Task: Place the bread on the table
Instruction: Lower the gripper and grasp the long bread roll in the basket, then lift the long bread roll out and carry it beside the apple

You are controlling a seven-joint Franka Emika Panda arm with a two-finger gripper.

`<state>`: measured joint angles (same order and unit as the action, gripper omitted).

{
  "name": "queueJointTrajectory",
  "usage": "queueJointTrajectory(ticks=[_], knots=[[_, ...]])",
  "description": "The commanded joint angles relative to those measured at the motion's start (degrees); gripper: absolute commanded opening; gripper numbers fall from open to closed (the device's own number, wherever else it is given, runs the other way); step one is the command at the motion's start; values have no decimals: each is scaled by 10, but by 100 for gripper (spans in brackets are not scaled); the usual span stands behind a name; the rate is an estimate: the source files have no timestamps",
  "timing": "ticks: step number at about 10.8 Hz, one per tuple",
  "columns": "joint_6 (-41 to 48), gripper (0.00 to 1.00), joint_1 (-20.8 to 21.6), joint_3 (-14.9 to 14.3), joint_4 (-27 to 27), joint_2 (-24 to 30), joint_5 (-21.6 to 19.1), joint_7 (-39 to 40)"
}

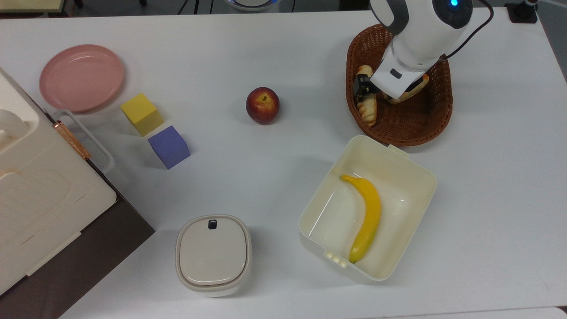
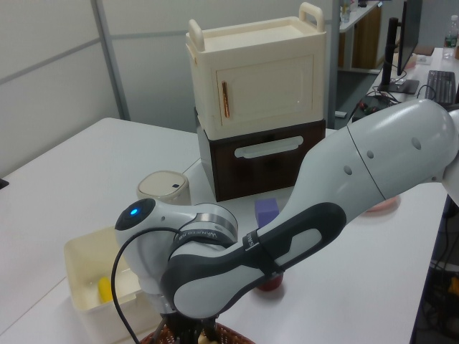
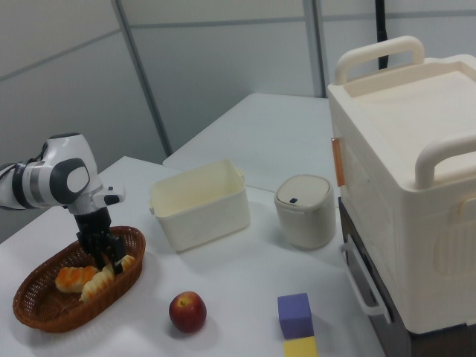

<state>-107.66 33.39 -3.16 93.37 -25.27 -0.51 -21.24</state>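
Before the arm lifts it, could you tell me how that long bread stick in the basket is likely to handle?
The bread looks long and narrow, so gripped off-centre it may tilt. Its ribbed edge should give the gripper some purchase. It lies against the wicker basket wall, so it might drag on the rim.

Banana (image 1: 367,217) in cream box (image 1: 416,177); apple (image 1: 262,105); pink plate (image 1: 81,77)

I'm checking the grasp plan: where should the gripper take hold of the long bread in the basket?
Grip the bread across its narrow width near mid-length, coming from above: it lies flat and lengthwise along the basket wall, beside the glazed pastry.
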Motion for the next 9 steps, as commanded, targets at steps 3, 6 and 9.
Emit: queueJointTrajectory(ticks=[3, 6, 9], knots=[[-1, 20, 7, -9, 0, 27, 6, -10], [30, 21, 2, -13, -1, 68, 6, -7], [91, 21, -35, -15, -20, 102, 5, 32]])
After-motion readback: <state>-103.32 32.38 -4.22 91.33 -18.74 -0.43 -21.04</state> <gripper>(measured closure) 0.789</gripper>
